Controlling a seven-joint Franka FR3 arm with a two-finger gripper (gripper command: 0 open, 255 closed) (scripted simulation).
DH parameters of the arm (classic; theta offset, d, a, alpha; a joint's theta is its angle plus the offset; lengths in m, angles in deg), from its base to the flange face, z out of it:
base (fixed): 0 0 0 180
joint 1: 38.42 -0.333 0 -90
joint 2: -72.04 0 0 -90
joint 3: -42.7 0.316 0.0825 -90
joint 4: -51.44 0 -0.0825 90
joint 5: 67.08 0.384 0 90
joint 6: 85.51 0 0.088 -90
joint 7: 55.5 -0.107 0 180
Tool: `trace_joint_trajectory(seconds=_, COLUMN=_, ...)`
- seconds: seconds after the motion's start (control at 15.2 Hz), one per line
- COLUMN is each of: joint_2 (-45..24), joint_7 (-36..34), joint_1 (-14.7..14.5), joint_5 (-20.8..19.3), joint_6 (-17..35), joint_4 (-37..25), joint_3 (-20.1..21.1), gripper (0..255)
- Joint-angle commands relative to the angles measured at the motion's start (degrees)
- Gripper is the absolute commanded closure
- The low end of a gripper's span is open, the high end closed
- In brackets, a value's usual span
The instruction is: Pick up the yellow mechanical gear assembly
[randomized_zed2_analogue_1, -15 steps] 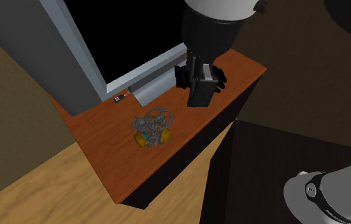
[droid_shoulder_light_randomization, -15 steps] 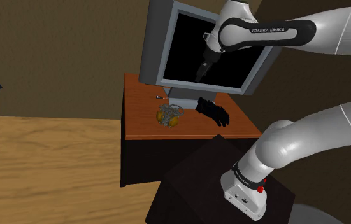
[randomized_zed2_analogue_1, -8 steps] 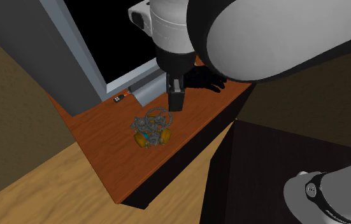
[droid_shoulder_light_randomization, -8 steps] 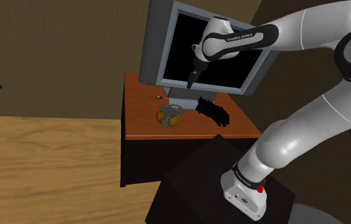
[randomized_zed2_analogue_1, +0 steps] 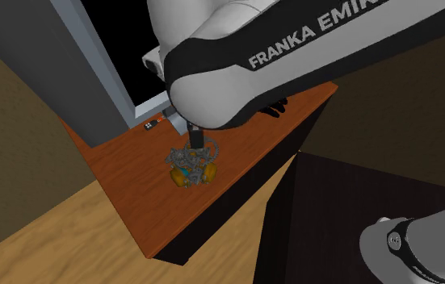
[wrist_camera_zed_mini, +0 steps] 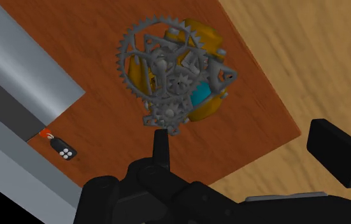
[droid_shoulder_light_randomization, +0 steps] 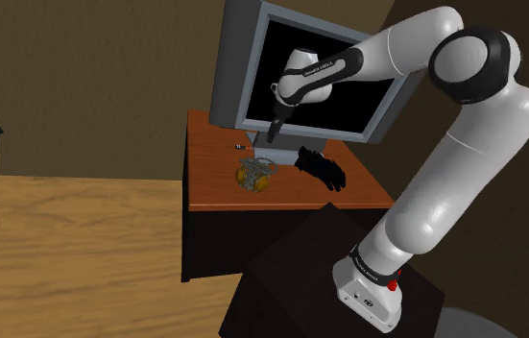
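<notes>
- Shoulder view: the gripper (droid_shoulder_light_randomization: pixel 274 131) hangs in front of the monitor (droid_shoulder_light_randomization: pixel 236 77). It is just above the yellow-and-grey gear assembly (droid_shoulder_light_randomization: pixel 256 176), which lies on the reddish-brown table (droid_shoulder_light_randomization: pixel 209 187) at mid-frame. A black glove (droid_shoulder_light_randomization: pixel 321 166) lies to its right.
- Second exterior view: left of centre, the gripper's tip sits right over the gear assembly.
- Wrist view: the fingers (wrist_camera_zed_mini: pixel 336 149) are spread apart and grip nothing. The gear assembly lies beyond their tips, and a small key fob (wrist_camera_zed_mini: pixel 62 150) lies beside the monitor's grey base.
</notes>
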Motion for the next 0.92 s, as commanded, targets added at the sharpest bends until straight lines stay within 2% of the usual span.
trace_joint_trajectory(seconds=0.0, joint_2=-4.92, joint_7=2.5, joint_1=0.42, joint_5=1.65, joint_6=1.41, joint_4=-2.93, joint_3=0.01, gripper=0)
trace_joint_trajectory(seconds=0.4, joint_2=-18.81, joint_7=8.28, joint_1=2.52, joint_5=5.43, joint_6=3.52, joint_4=-12.89, joint_3=1.58, gripper=0)
trace_joint_trajectory(seconds=0.73, joint_2=-30.15, joint_7=11.61, joint_1=4.46, joint_5=7.0, joint_6=3.39, joint_4=-22.96, joint_3=3.3, gripper=0)
trace_joint_trajectory(seconds=0.86, joint_2=-31.29, joint_7=11.71, joint_1=4.58, joint_5=7.16, joint_6=4.41, joint_4=-23.07, joint_3=3.46, gripper=0)
